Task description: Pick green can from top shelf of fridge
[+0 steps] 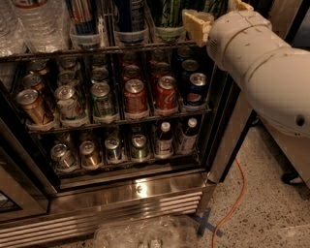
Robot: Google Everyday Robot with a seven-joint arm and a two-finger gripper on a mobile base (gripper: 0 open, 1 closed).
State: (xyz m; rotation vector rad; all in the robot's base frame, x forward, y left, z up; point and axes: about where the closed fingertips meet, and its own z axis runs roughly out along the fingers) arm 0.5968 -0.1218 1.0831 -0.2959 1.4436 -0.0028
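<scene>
Blocky yellowish tool sits beside streaky green can on wire top shelf.

The tool hovers beside green can, top shelf.

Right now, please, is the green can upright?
Upright: the green can stands in a clear tray on the top shelf, claw beside it.
</scene>
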